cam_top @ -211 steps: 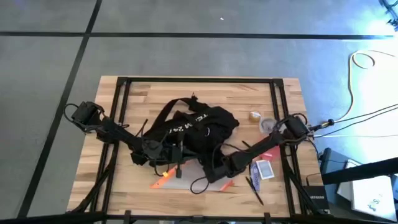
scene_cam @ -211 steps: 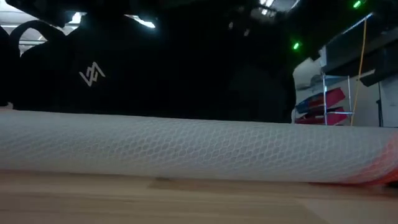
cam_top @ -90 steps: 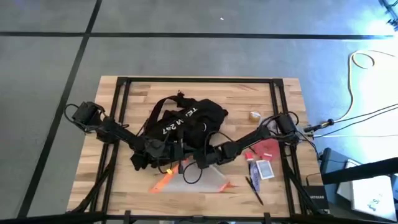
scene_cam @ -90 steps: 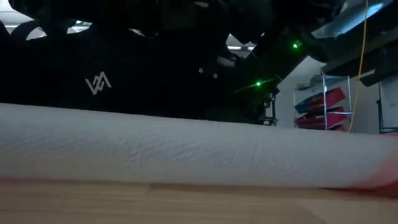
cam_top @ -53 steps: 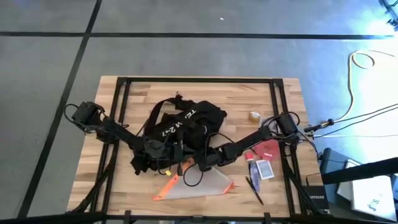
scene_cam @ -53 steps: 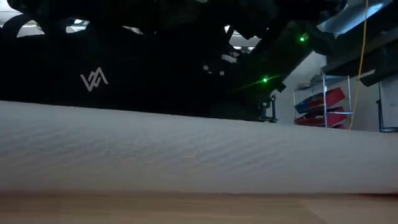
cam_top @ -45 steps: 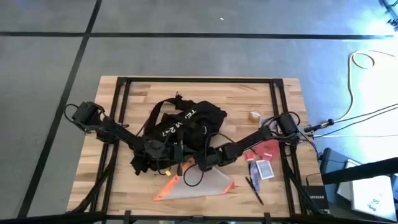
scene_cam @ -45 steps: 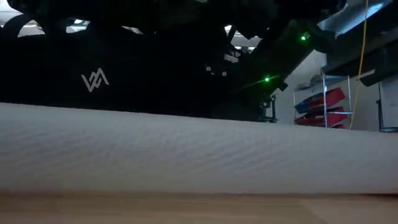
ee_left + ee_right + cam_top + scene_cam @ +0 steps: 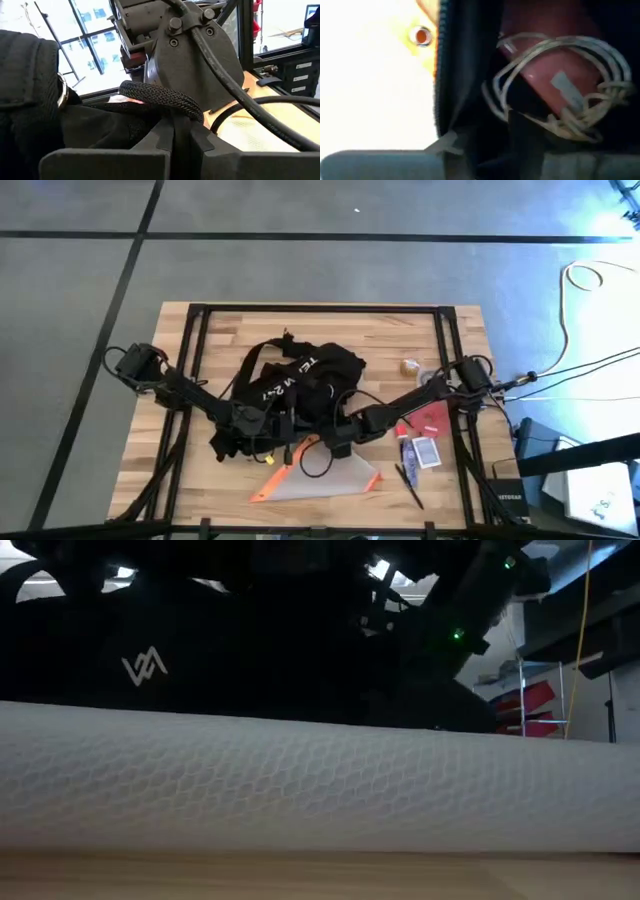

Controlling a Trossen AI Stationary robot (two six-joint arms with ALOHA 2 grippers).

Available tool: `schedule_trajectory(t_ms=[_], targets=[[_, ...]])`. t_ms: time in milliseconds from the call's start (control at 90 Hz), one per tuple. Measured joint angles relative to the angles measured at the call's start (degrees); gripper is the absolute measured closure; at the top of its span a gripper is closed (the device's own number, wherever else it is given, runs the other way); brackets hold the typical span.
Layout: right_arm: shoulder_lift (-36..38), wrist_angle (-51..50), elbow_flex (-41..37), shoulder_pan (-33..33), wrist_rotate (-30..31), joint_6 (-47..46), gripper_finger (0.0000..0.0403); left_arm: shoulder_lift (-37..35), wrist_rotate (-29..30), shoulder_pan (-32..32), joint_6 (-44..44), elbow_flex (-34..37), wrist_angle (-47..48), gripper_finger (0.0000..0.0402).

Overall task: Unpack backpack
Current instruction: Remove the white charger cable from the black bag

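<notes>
Currently on the table (image 9: pixel 400 330):

- Backpack (image 9: pixel 320 375): black, crumpled, mid-table toward the far side, white lettering facing up; in the low view it fills the background as a dark mass with a small white logo.
- Pouch (image 9: pixel 325 478): translucent mesh with orange trim, lying flat at the near edge just in front of the backpack (in the low view it spans the whole foreground).
- Left gripper (image 9: pixel 272 425): at the backpack's near-left edge; in its wrist view the fingers (image 9: pixel 165 137) are together, clamped on a black woven strap (image 9: pixel 160 97).
- Right gripper (image 9: pixel 330 442): low at the backpack's near edge, where pouch and backpack meet; cannot tell whether its fingers are apart or together (the wrist view shows a coiled white cable (image 9: pixel 560 95) on something pink).
- Small items right of the arms: card pack (image 9: pixel 427 452), pen (image 9: pixel 409 485), red piece (image 9: pixel 433 420).
</notes>
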State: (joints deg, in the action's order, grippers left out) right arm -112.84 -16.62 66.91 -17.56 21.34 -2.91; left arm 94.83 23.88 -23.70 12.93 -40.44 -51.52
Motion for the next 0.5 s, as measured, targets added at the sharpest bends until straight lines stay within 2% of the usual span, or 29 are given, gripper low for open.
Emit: schedule_trajectory(t_ms=[122,244,367,500], targets=[[0.0,0.1,0.0,0.0,0.7,-0.7,0.0335,0.0,0.1,0.0,0.2,0.0,0.0,0.0402],[0.0,2.2,0.0,0.0,3.4,0.3,0.0327,0.0,0.4,0.0,0.1,0.1,-0.3,0.0402],[0.0,4.2,0.0,0.0,4.6,3.2,0.0295,0.0,0.4,0.0,0.1,0.1,-0.4,0.0402],[0.0,4.6,0.0,0.0,4.6,3.7,0.0242,0.0,0.4,0.0,0.5,0.1,-0.4,0.0402]])
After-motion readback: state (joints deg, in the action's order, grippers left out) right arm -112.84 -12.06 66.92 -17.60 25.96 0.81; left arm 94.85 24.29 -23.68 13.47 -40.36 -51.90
